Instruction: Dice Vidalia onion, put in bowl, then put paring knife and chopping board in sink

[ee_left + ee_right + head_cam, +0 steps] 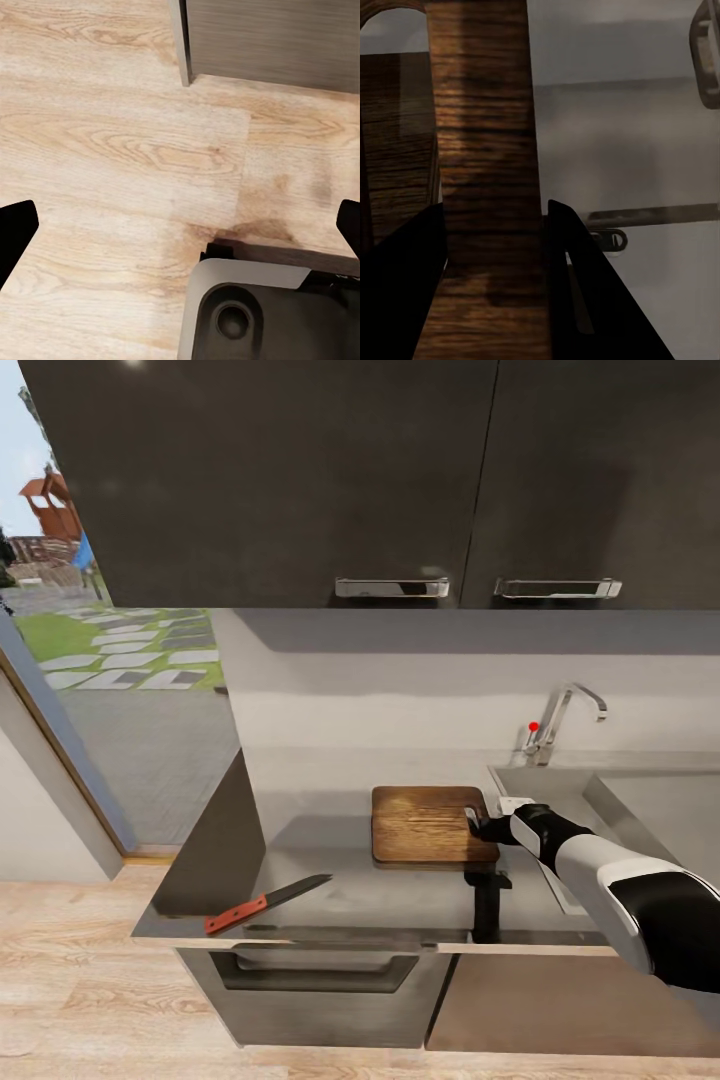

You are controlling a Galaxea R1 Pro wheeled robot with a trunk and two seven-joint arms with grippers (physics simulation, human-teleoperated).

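The right gripper [480, 826] pinches the board [428, 824] by its right edge, a finger [412, 277] on each face. The board sits on the counter [400, 895] just left of the sink [640, 800]. To do this well, lift it level, carry it right over the rim, and lower it flat. The tap [560, 722] stands behind the basin, so stay low and forward. The knife [262, 904] lies near the counter's front left edge, well clear. The left gripper [180, 225] hangs spread over the floor [112, 142].

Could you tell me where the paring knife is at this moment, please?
In the head view, the paring knife lies flat near the countertop's front left corner, left of and nearer the robot than the chopping board, apart from it.
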